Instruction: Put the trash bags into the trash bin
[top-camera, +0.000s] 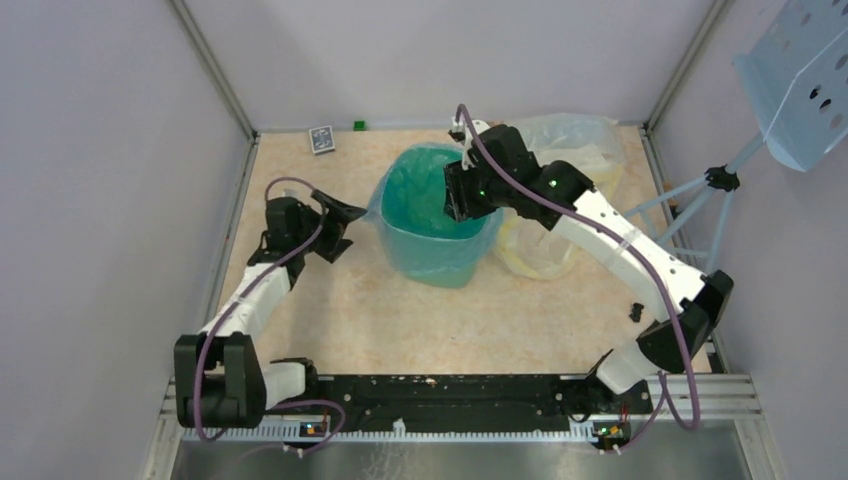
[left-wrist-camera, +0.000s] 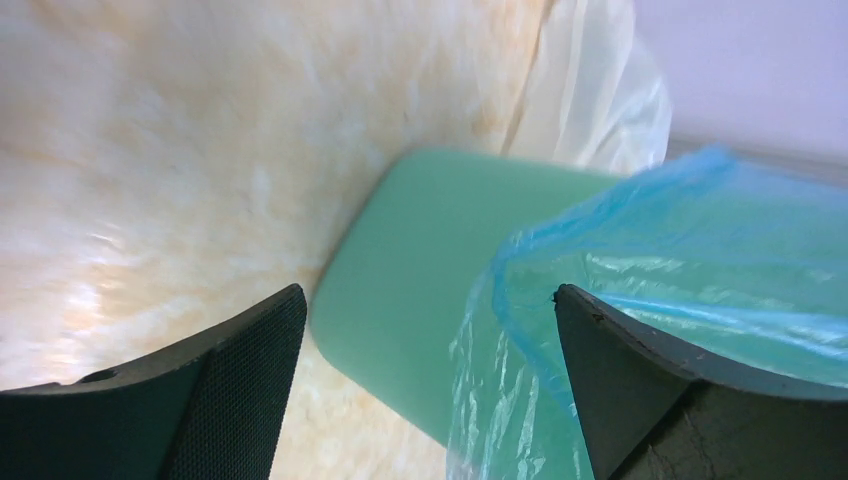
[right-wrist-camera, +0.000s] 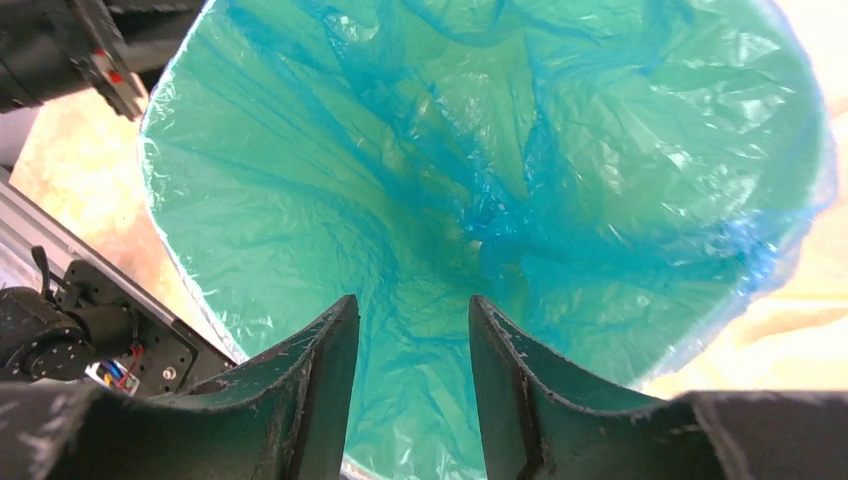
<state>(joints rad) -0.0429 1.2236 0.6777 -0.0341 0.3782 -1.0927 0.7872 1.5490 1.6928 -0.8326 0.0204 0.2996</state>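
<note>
The mint-green trash bin (top-camera: 445, 258) stands mid-table. The translucent blue trash bag (top-camera: 420, 195) lines its inside, with its edge folded over the rim. My right gripper (top-camera: 458, 205) hovers over the bin's right rim, open and empty; the right wrist view looks down into the bag (right-wrist-camera: 500, 170) past the fingers (right-wrist-camera: 325, 390). My left gripper (top-camera: 340, 228) is open just left of the bin. In the left wrist view the bin's wall (left-wrist-camera: 420, 260) and the bag's overhanging edge (left-wrist-camera: 640, 270) lie between the spread jaws, touching nothing.
A larger clear, yellowish plastic bag (top-camera: 570, 150) lies behind and right of the bin, also seen in the left wrist view (left-wrist-camera: 600, 90). A small dark card (top-camera: 321, 139) and a green block (top-camera: 359, 125) sit by the back wall. A small black part (top-camera: 636, 311) lies at right.
</note>
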